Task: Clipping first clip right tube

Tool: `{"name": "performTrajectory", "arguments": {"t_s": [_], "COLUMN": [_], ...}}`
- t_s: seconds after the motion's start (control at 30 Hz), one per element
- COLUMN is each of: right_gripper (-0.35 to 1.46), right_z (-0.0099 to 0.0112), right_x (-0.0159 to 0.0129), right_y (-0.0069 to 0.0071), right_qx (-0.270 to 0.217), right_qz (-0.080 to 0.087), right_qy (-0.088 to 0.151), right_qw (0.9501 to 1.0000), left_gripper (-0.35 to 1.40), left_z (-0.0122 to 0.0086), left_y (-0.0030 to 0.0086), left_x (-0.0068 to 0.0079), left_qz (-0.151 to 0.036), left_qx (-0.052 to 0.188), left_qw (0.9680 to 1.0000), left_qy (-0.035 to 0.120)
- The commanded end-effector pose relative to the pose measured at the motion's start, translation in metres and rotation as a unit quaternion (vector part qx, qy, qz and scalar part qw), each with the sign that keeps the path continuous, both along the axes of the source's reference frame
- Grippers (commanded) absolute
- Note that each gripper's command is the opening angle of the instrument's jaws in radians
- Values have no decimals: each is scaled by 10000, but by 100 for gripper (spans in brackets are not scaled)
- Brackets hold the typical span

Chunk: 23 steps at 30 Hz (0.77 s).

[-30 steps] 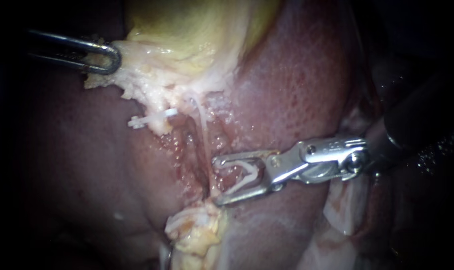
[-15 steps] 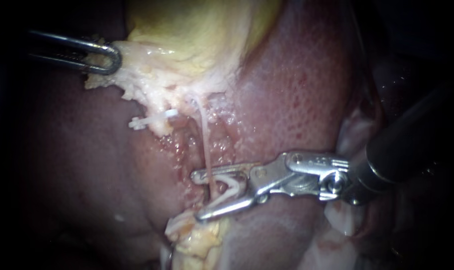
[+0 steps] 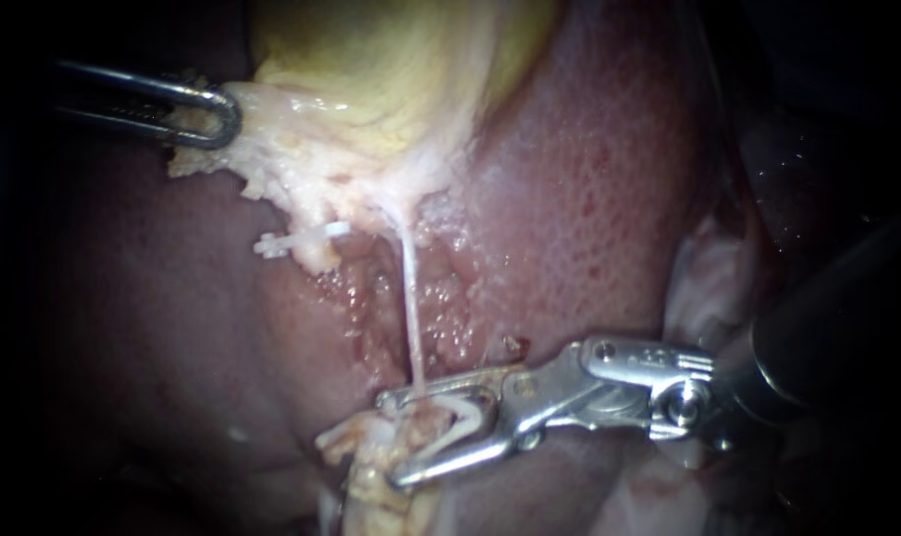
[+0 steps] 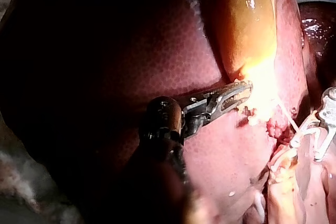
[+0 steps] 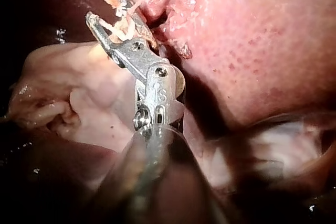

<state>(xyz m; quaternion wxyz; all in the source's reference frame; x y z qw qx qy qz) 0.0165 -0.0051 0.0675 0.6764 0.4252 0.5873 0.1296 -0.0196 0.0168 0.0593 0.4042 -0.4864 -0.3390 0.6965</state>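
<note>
The right instrument [image 3: 391,441] comes in from the right, low over the liver [image 3: 589,199]. Its claw stands wide and grasps an open white clip [image 3: 465,417], whose two legs lie against the two halves of the claw. The right tube [image 3: 409,298], a thin pale strand, runs down from the gallbladder [image 3: 391,60] and passes into the mouth of that claw near its tips, just above a lump of yellowish fat [image 3: 371,476]. Whether the clip's legs touch the tube cannot be told. At the far left, the left instrument [image 3: 222,117] has its claw clenched on the pale tissue [image 3: 292,149] at the gallbladder's edge. A second clip [image 3: 297,238], closed, sits on a short stub just left of the right tube's upper end, well apart from the right instrument.
</note>
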Motion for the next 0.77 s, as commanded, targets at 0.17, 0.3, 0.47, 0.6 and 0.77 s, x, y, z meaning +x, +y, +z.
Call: {"name": "performTrajectory", "arguments": {"t_s": [0.17, 0.3, 0.47, 0.6, 0.77], "right_gripper": [-10, -35, -35, -35, -35], "right_z": [0, 0, 1, 1, 1], "right_x": [-4, -6, -7, -7, -7], "right_y": [0, 0, 1, 0, 0], "right_qx": [38, 93, 179, 178, 204], "right_qz": [0, -7, -3, -3, -4], "right_qy": [-23, -43, -64, -64, -76], "right_qw": [10000, 9999, 9998, 9998, 9998], "left_gripper": [-35, -35, -35, -35, -35], "left_z": [0, 0, 0, 1, 1], "left_y": [0, 0, 0, 1, 1], "left_x": [0, 0, 0, 0, 1], "left_qz": [2, 2, 3, 4, 4], "left_qx": [0, 0, 0, 0, 0], "left_qw": [10000, 10000, 10000, 10000, 10000], "left_qy": [-2, -2, -3, -3, -4]}}
